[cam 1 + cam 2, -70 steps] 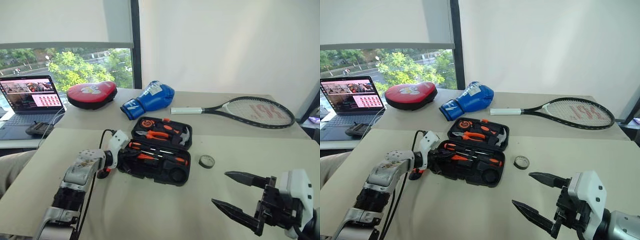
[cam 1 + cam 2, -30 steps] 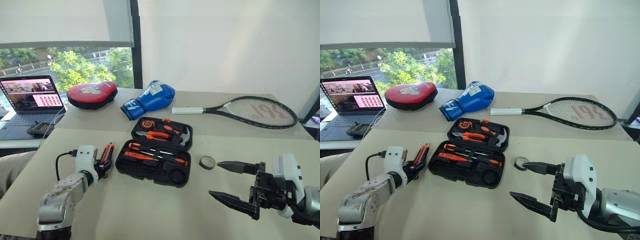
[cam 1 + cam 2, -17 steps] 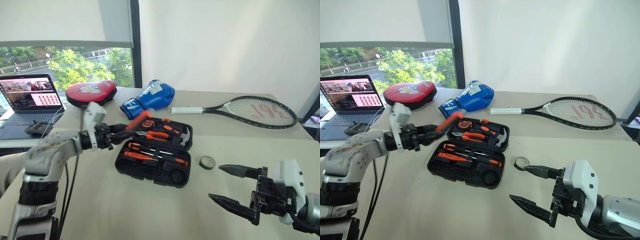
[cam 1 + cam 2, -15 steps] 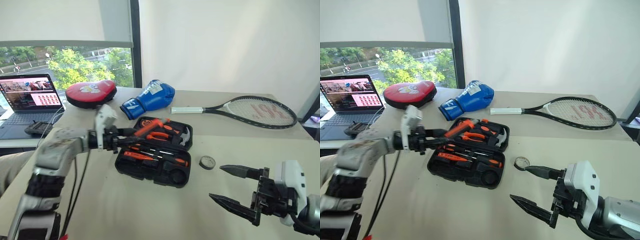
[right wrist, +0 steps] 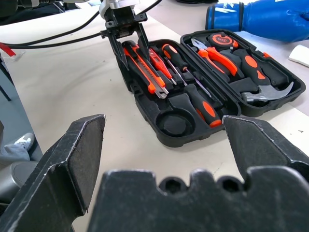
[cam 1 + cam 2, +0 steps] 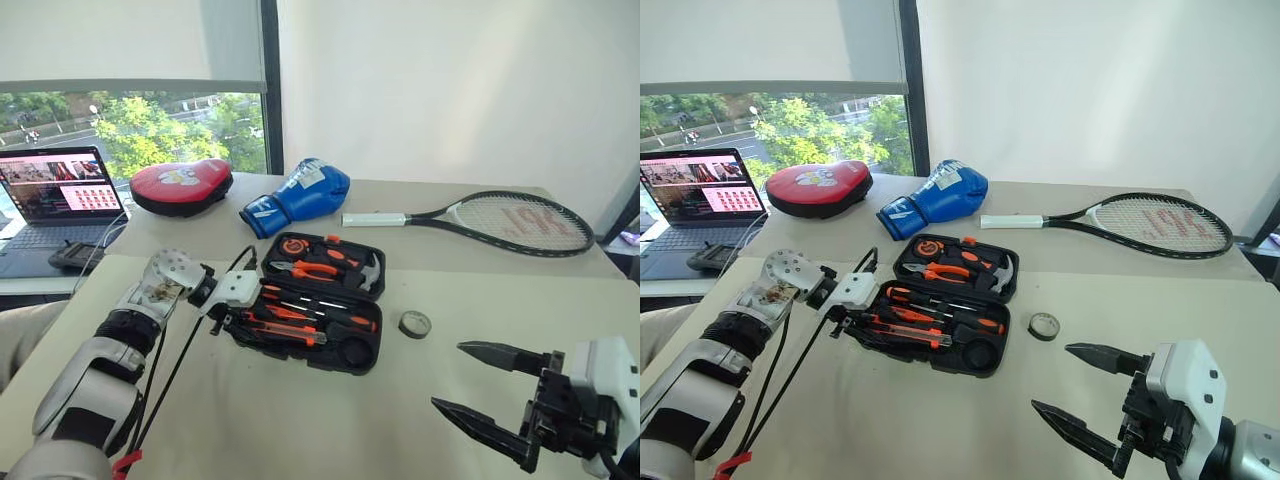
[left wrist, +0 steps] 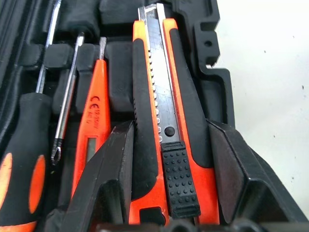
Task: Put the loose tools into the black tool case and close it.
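Observation:
The black tool case [image 6: 345, 352] lies open in the middle of the table. Screwdrivers [image 6: 322, 303] sit in its near half, and pliers and a hammer in its far half. My left gripper [image 6: 238, 318] is at the case's left end, shut on the orange-and-black utility knife [image 7: 157, 92]. The knife lies along the case's front slots beside an orange screwdriver [image 7: 91, 121]. The small black tape roll [image 6: 414, 323] lies loose on the table right of the case. My right gripper [image 6: 450, 376] hovers open and empty near the front right, apart from everything.
A blue boxing glove [image 6: 300, 195], a red pad [image 6: 182, 187] and a tennis racket [image 6: 500, 220] lie behind the case. A laptop [image 6: 60, 190] stands on a side table at far left. A black cable [image 6: 175, 350] trails from my left arm.
My left gripper lifted the utility knife from the table left of the case, swung it over the case and lowered it into the near half. The right gripper drew back slightly, still open.

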Motion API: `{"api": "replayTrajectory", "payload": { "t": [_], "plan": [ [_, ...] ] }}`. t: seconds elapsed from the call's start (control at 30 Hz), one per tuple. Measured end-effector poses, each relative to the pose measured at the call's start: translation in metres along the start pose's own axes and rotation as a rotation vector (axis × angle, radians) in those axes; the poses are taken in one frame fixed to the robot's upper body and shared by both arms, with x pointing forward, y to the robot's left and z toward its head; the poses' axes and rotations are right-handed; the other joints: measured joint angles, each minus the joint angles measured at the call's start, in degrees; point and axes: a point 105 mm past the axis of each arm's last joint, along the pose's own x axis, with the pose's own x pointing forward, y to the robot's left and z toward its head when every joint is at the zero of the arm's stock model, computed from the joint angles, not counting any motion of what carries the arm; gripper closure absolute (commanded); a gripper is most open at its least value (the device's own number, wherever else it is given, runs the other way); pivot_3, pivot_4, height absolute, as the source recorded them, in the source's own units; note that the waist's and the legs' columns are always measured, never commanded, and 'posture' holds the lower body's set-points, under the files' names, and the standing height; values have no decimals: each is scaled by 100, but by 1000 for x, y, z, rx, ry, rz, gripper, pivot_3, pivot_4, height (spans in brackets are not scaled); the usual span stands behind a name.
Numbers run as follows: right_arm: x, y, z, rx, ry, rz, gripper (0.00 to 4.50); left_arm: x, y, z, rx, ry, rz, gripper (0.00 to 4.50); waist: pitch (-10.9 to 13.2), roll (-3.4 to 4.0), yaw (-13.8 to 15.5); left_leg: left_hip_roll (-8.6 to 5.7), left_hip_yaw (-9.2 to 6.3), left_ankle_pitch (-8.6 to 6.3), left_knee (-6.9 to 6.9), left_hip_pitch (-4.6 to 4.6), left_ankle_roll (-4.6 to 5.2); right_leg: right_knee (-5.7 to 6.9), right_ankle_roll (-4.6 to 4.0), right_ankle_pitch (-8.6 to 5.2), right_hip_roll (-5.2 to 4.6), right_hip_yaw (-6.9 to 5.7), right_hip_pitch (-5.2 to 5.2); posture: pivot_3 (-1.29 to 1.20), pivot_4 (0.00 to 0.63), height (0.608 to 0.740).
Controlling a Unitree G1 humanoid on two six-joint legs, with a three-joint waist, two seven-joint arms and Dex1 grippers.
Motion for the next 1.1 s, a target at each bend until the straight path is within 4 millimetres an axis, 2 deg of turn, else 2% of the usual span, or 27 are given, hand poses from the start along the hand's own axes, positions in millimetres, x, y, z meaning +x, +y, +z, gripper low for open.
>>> {"api": "replayTrajectory", "payload": {
  "t": [0.23,0.4,0.47,0.5,0.57,0.63,0.7,0.8,0.87,0.93,1.0,1.03,1.1],
  "plan": [
    [0,-1,1,-6,-3,-7,0,0,0,-1,41,-3,1,2568,0,0,-6,1,0,0,2,3,0,3,4,-2,2,0,2,0,150,740],
    [2,-2,4,-29,-7,2,0,13,6,7,68,-29,-25,2568,0,0,16,0,-2,-5,15,-2,9,2,8,-1,2,-2,7,0,150,740],
    [2,-2,4,-31,-8,4,0,14,6,9,72,-27,-36,1728,0,0,6,0,-1,-10,19,-2,16,2,12,-2,2,-1,7,0,150,740],
    [2,-2,4,-30,-7,5,0,15,7,9,61,-31,-38,1523,0,0,5,-1,-1,-11,19,-2,18,2,14,-3,1,0,7,0,150,740],
    [1,-2,3,-24,-1,8,0,14,9,11,16,-55,-29,705,0,0,-3,-1,-1,-15,19,-2,21,1,17,-5,2,0,8,0,150,740],
    [0,-2,3,-24,2,7,0,15,10,11,-6,-73,-27,89,0,0,-7,-1,-1,-16,20,-3,24,1,19,-6,1,0,7,0,150,740],
    [-1,-2,3,-26,8,2,0,13,12,14,-58,-121,-8,89,3,-4,-14,0,-2,-17,25,-14,24,3,20,-5,4,-2,0,0,150,740],
    [-2,-2,2,-25,10,-1,0,-10,19,23,-206,-243,68,762,5,-8,-48,2,-3,-17,28,-19,23,8,21,-5,5,0,-9,0,150,740],
    [-1,-2,3,-25,7,-1,0,-29,28,32,-322,-358,153,1520,5,-8,-63,2,-4,-16,32,-19,23,10,24,-6,4,0,-8,0,150,740],
    [1,-3,4,-25,-5,6,0,-34,32,38,-384,-436,230,2244,2,-3,-72,2,-8,-17,32,-6,23,4,32,-8,-2,2,8,0,150,740],
    [3,-3,4,-21,-15,16,0,-20,27,34,-454,-481,294,2846,0,8,-83,0,-9,-22,31,13,29,5,40,-13,-19,6,28,0,150,740],
    [4,-2,4,-20,-18,19,0,-11,22,29,-488,-486,316,3348,2,8,-82,0,-10,-22,31,9,28,4,40,-13,-20,6,25,0,150,740],
    [5,-2,3,-15,-18,26,0,7,8,19,-550,-483,360,4024,4,4,-85,1,-15,-22,31,5,24,5,39,-12,-23,9,24,0,150,740]
  ]
}}
